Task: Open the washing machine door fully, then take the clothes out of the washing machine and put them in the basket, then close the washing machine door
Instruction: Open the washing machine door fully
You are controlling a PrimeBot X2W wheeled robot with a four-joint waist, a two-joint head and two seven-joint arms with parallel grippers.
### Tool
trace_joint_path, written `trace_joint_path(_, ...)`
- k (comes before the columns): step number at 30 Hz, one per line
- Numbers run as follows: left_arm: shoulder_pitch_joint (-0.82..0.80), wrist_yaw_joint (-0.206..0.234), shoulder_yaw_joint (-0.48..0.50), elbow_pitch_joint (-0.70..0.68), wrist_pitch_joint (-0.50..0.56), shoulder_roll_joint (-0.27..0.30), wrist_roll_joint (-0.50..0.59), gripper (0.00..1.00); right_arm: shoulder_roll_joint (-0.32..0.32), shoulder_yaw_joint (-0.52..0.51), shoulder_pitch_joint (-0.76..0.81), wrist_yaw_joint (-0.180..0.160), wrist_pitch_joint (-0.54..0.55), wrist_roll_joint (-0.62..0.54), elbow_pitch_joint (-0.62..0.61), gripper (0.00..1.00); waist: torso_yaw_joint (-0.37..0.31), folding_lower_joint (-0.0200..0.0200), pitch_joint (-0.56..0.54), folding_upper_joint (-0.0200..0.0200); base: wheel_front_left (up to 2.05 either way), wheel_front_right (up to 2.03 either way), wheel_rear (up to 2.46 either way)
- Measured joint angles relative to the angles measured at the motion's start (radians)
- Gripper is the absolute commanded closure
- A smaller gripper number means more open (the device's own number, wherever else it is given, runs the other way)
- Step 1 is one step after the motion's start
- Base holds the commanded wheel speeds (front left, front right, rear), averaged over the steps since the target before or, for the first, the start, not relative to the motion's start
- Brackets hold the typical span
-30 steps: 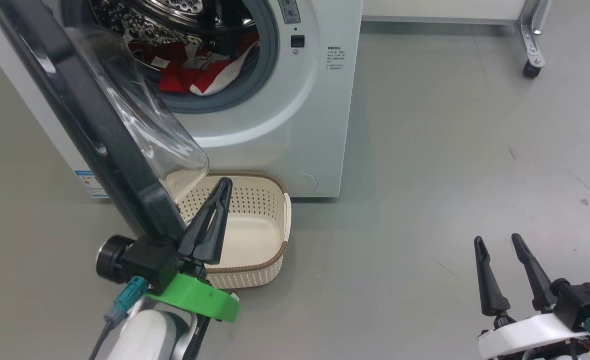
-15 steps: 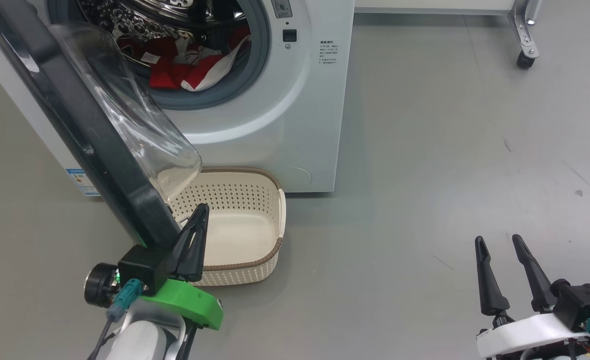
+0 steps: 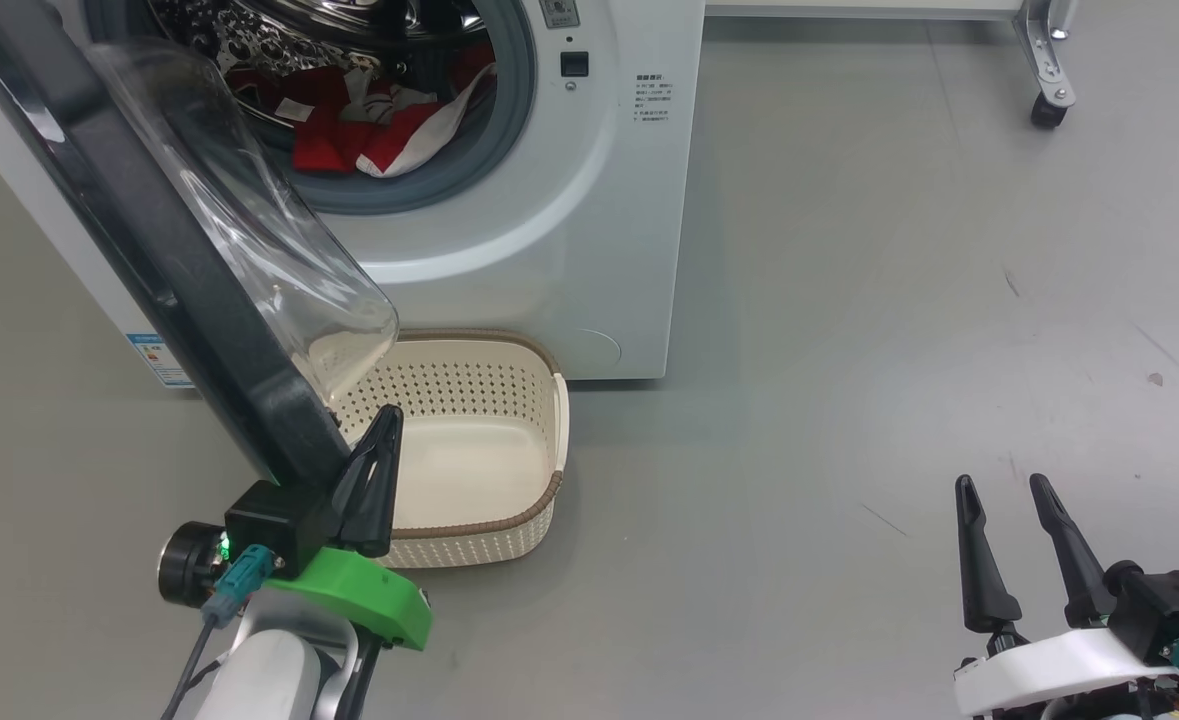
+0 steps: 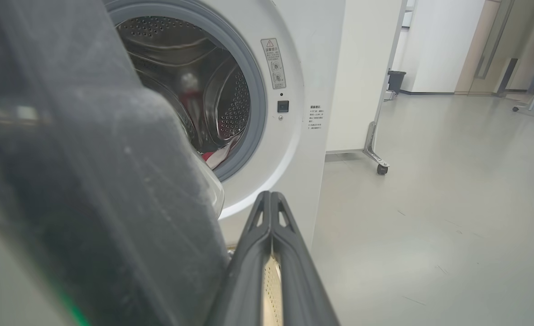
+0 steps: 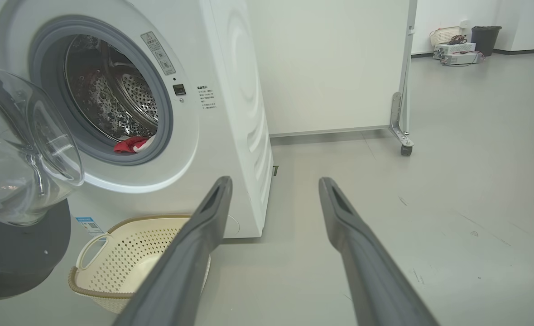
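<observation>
With my left fingers [image 3: 369, 490] pressed shut on nothing just beside the lower rim of the door [image 3: 149, 260] and above the basket [image 3: 560, 430], I could bump the door back or clip the basket reaching in, the clothes [image 3: 349, 135] lying well up and beyond in the washer [image 3: 599, 250], my right fingers [image 3: 979, 570] spread and idle.

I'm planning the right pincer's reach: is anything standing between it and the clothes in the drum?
Nothing visible. The right pincer hangs open above the floor; the door is swung out to the left, clear of the clothes.
</observation>
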Motion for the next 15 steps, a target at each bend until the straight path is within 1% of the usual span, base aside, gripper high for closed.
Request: trace_joint_path(15,-0.019,0.0,-0.013,0.047,-0.016,-0.001,0.0,1.0,0.011,-0.021,0.0,0.011,0.0,-0.002,0.01,0.0,0.025,0.0,-0.007,0.0,0.0,0.0,0.0)
